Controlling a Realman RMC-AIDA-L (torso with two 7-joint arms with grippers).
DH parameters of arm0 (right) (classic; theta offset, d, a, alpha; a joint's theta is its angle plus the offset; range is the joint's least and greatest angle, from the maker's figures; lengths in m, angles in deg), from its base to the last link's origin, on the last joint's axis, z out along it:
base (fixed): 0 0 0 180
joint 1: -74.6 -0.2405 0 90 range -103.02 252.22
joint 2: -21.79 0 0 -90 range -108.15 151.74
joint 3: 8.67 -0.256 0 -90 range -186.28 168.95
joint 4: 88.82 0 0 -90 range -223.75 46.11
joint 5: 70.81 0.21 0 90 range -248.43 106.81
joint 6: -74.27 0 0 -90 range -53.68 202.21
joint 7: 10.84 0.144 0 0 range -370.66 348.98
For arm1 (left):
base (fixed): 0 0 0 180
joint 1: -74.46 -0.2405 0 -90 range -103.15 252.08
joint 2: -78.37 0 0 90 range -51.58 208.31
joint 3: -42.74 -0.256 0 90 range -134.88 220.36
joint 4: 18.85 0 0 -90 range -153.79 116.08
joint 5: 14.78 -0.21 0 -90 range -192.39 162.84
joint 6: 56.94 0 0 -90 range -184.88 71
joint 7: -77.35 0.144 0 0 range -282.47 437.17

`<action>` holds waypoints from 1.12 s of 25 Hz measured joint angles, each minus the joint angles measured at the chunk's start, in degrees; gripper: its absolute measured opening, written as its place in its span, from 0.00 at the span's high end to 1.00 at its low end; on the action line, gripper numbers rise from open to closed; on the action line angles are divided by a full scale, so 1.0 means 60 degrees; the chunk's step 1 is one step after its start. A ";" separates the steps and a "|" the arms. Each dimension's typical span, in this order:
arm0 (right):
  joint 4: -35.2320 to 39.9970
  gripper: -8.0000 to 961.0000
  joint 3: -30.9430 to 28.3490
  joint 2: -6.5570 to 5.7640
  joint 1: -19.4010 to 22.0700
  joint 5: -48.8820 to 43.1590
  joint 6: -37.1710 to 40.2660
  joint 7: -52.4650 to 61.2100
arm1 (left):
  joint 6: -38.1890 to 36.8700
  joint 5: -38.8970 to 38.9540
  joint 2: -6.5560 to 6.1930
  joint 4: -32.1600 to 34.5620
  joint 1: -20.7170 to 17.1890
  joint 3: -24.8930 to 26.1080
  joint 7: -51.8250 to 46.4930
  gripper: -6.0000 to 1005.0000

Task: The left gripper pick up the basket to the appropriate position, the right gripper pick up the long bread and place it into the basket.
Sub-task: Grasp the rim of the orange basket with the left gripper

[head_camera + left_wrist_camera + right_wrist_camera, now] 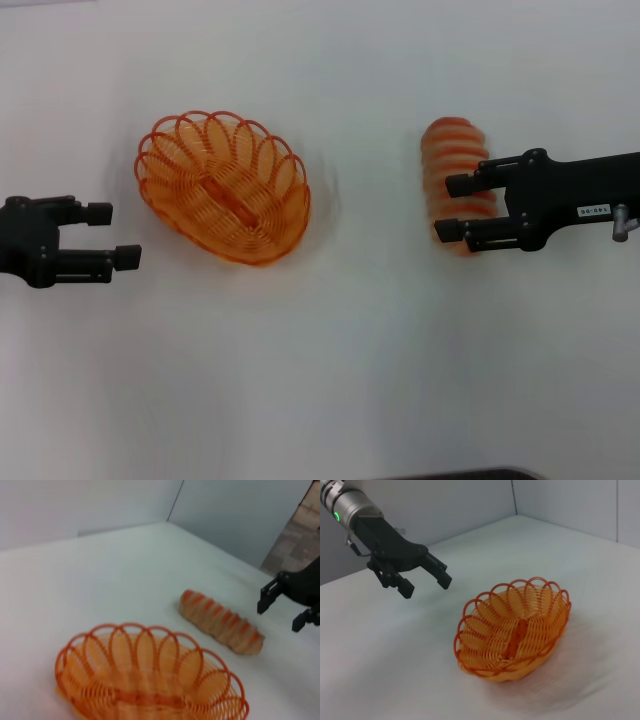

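Note:
The orange wire basket [224, 186] stands empty on the white table left of centre; it also shows in the left wrist view [150, 677] and the right wrist view [515, 630]. My left gripper [112, 235] is open and empty, to the left of the basket and apart from it; it shows in the right wrist view [425, 583]. The long bread [455, 160] lies on the table at the right, and shows whole in the left wrist view [221, 622]. My right gripper [453, 208] is open, its fingers over the bread's right side; it appears above the bread in the left wrist view [282, 614].
The white table [320, 380] runs wide in front of the basket and bread. Grey walls [240, 510] stand behind it. A dark edge [470, 474] shows at the table's front.

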 joint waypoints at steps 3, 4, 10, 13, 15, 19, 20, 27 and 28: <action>0.0000 0.31 0.0000 0.0000 -0.0030 0.0000 -0.0022 -0.0003 | -0.0017 0.0260 0.0008 -0.0004 -0.0056 0.0031 0.0215 0.16; 0.0000 0.31 0.0000 0.0000 -0.0030 0.0000 -0.0022 -0.0003 | -0.0022 0.0281 0.0008 -0.0003 -0.0063 0.0042 0.0231 0.16; 0.0000 0.31 0.0000 0.0000 -0.0052 0.0001 -0.0038 -0.0004 | 0.0007 0.0287 0.0006 0.0020 -0.0060 0.0084 0.0188 0.16; 0.0000 0.31 0.0000 -0.0001 -0.0055 0.0001 -0.0042 0.0015 | 0.0082 0.0290 0.0004 0.0024 0.0036 0.0348 0.0042 0.16; 0.0000 0.31 0.0000 -0.0001 -0.0063 0.0001 -0.0042 0.0042 | 0.0142 0.0294 0.0005 0.0021 0.0177 0.0734 -0.0205 0.16; 0.0000 0.31 0.0000 -0.0001 -0.0094 0.0029 -0.0029 0.0076 | 0.0434 0.0300 0.0005 0.0006 0.0448 0.1478 -0.1020 0.16; 0.0000 0.31 0.0000 -0.0001 -0.0107 0.0033 -0.0025 0.0078 | 0.0585 0.0302 0.0005 0.0004 0.0515 0.1573 -0.1329 0.16; 0.0000 0.31 0.0000 0.0009 -0.0174 0.0033 -0.0012 0.0079 | 0.1562 0.0265 -0.0019 -0.0020 0.0999 0.1513 -0.4053 0.16; 0.0000 0.31 0.0000 0.0010 -0.0192 0.0027 -0.0007 0.0080 | 0.1718 0.0196 -0.0052 -0.0014 0.1082 0.1481 -0.4592 0.16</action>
